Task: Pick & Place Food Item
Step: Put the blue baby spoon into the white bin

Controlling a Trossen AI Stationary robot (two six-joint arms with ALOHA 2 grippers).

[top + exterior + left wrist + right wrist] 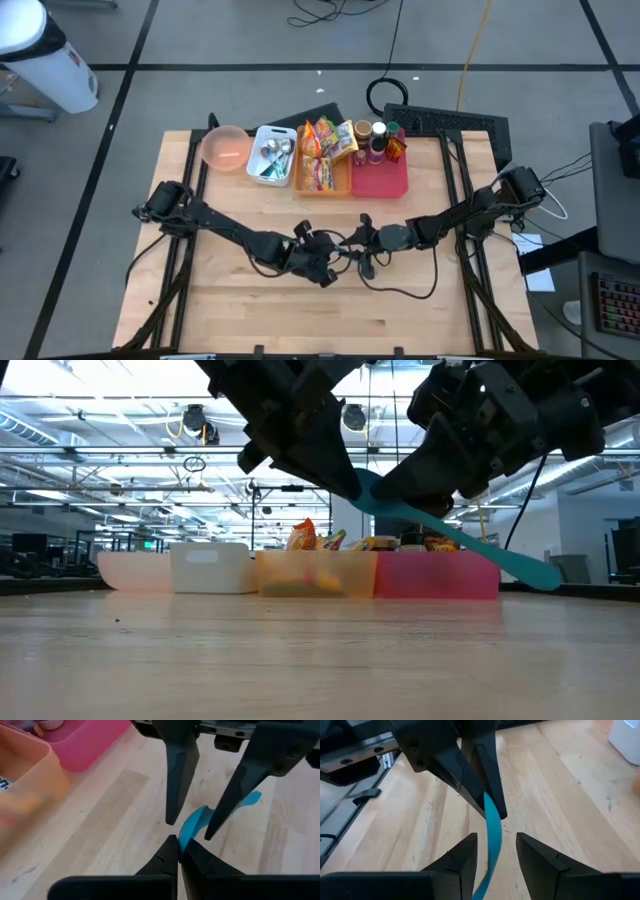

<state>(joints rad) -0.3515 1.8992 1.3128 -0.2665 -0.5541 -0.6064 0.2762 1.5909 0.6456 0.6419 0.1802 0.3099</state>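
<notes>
**Both claws meet over mid-surface on one blue utensil**

Left claw (328,262) is closed tight on one thin, flat, blue plastic utensil (455,537), pinching its end between its fingertips (170,851), as its own wrist view shows. Right claw (358,246) faces it from the other side with its fingers (462,856) parted; the blue strip passes through the gap between them, and I cannot tell if either pad touches it. The two claws sit just beside each other, near the middle of the light wooden surface (220,300).

From table height the utensil hangs clear of the surface, tilted, one end up between the two claws and the other end lower and free.

Count of containers along the far edge of the surface, in one row and touching or nearly so: four.
1. One translucent pink round bowl (225,147).
2. One white rectangular bin (272,155) with metal items inside; number not readable.
3. One orange rectangular bin (322,165) holding several bright snack packets (330,138); exact number not readable.
4. One pink-red rectangular bin (380,175) with small bottles or jars (375,138) at its far end, at least three.

The row stands well apart from both claws.
</notes>
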